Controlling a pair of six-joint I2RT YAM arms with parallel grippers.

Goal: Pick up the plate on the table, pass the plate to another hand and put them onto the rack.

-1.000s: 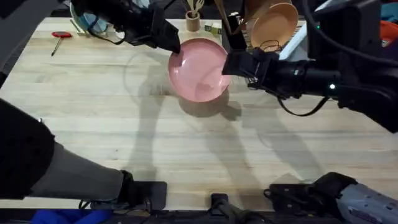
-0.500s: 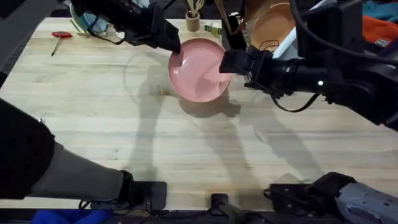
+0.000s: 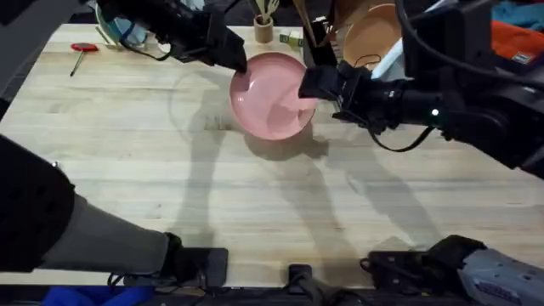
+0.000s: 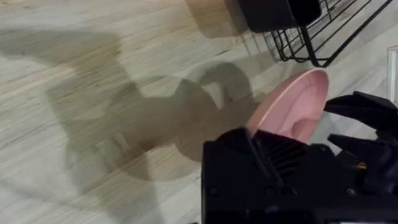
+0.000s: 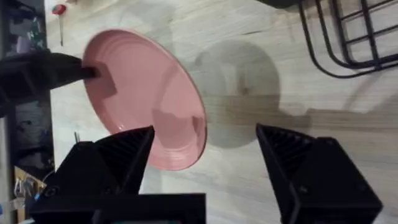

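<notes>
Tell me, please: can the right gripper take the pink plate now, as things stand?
Probably yes. The right gripper is open with the plate rim near its fingers, nothing between; the left gripper holds the opposite rim, above the table.

Soft dark shadows fall across the pale planks. At the far edge sit a red-handled tool (image 3: 83, 48), a small wooden cup of sticks (image 3: 264, 25) and a peach-orange plate (image 3: 372, 34) standing upright.

One pink plate (image 3: 272, 93), one peach-orange plate (image 3: 372, 34), one black wire rack (image 5: 348, 37), one red-handled tool (image 3: 82, 49), one wooden table (image 3: 170, 170) and two grippers, left (image 3: 240, 66) and right (image 3: 308, 85).
</notes>
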